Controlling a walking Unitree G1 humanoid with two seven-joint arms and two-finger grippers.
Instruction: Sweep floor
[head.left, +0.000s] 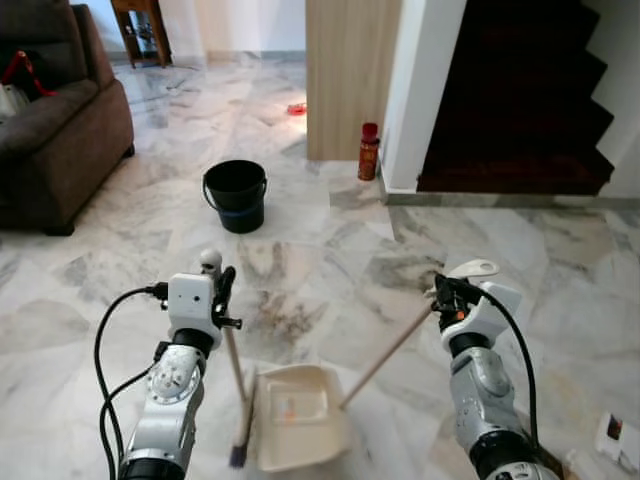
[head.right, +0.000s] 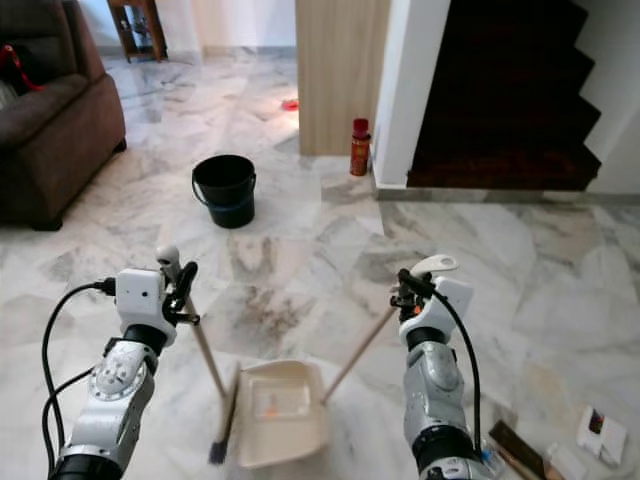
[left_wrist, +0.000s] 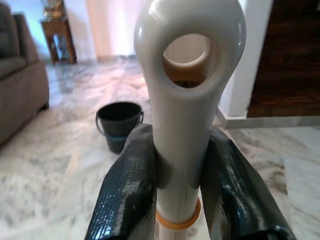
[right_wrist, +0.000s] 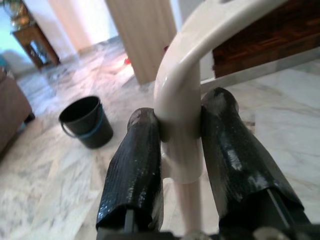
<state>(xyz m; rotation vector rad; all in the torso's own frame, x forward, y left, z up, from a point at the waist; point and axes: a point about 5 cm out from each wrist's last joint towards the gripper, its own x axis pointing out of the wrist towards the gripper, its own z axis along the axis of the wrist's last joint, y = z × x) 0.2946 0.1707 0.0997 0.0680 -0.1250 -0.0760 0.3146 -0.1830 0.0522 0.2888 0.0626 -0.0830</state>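
Marble floor (head.left: 330, 250), left gripper (head.left: 222, 290) clamping broom (head.left: 236, 385)

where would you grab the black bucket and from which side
By its wire handle, from above. The bucket stands upright and open, its handle folded down along the rim on the side facing the robot; the wide round body would probably not fit between the fingers.

Round black plastic bucket (head.left: 235, 194) with blue band, upright on grey-veined white marble floor (head.left: 330, 250). Brown upholstered sofa (head.left: 55, 120) at robot's left, well apart from bucket. Red cylindrical bottle (head.left: 369, 152) standing at foot of light wooden wall panel (head.left: 345, 75), beside white pillar (head.left: 425, 90). Dark wooden staircase (head.left: 520, 95) to right. Wooden side table (head.left: 140, 30) in far room.
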